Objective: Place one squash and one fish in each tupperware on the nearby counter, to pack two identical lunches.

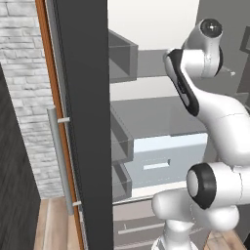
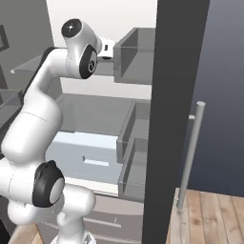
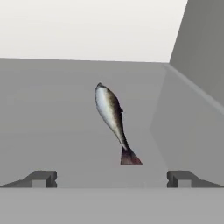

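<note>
Presently: gripper at bottom of hand view, jaws spread wide, holding nothing. Left fingertip at lower left. Silvery fish at frame centre, flat on grey shelf, tail toward lower right, apart from both fingertips.

You are looking at a scene where nothing readable is showing: no text, label, brand, number or sign is appearing on any surface in the three views.
</note>
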Tool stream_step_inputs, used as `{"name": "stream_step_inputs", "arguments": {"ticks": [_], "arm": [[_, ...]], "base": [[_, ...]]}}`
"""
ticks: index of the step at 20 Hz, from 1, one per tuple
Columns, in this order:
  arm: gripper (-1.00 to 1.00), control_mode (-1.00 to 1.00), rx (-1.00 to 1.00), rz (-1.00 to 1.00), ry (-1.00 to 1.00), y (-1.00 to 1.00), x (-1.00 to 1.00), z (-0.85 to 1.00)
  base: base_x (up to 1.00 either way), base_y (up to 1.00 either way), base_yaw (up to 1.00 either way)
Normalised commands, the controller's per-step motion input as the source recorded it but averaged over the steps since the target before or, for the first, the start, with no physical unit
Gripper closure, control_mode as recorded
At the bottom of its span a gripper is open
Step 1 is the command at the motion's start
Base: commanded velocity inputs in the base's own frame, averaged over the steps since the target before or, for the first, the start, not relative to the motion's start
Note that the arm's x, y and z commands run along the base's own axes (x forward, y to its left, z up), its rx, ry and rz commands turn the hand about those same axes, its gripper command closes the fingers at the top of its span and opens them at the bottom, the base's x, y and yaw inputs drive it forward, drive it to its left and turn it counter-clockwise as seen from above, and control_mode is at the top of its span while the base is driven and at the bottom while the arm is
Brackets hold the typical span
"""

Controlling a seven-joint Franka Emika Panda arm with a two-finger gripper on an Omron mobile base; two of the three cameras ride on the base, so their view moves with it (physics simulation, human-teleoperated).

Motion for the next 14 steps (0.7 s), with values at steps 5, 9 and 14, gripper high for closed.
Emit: {"name": "stream_step_inputs", "arguments": {"ticks": [5, 9, 14], "arm": [[-1.00, -1.00, 0.01, 0.01, 0.00, -0.02, 0.56, -0.14], [-1.00, -1.00, 0.00, 0.00, 0.03, -0.01, 0.56, -0.10], [-1.00, -1.00, 0.00, 0.02, 0.03, -0.08, 0.52, -0.06]], "base": [[0.00, 0.00, 0.00], [0.00, 0.00, 0.00], [0.00, 0.00, 0.00]]}}
